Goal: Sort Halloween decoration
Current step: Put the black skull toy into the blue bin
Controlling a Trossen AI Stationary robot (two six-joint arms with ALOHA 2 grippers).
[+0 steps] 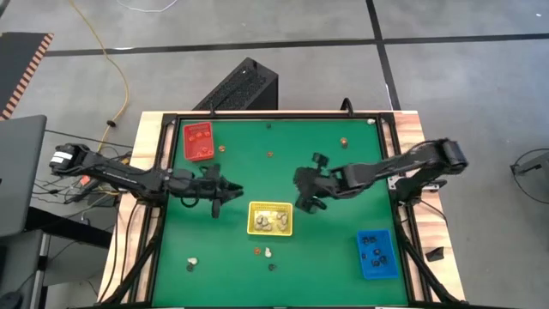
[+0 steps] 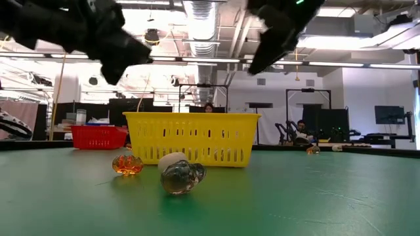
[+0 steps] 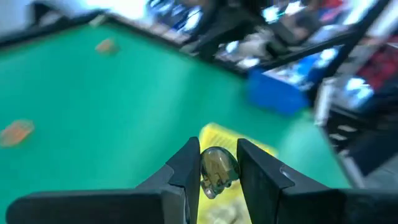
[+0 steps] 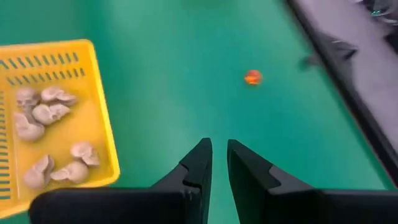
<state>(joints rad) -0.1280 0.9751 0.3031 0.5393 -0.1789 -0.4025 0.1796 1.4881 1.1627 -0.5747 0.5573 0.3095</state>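
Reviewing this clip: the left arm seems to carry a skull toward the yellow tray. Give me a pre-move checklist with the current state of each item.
1. Left end effector gripping a skull trinket: ok, it sits between both fingers.
2. Yellow tray ahead of the left end effector: ok, it lies just beyond the fingers in the left wrist view.
3. Tray contents match: ok, only cream skulls lie in it.
4. Right end effector empty: ok, fingers nearly together, nothing between them.
5. Right arm clear of the tray: cannot tell, its end effector hangs close beside the tray's right edge.
6. Loose pieces left: not ok, an orange trinket and others remain on the table.
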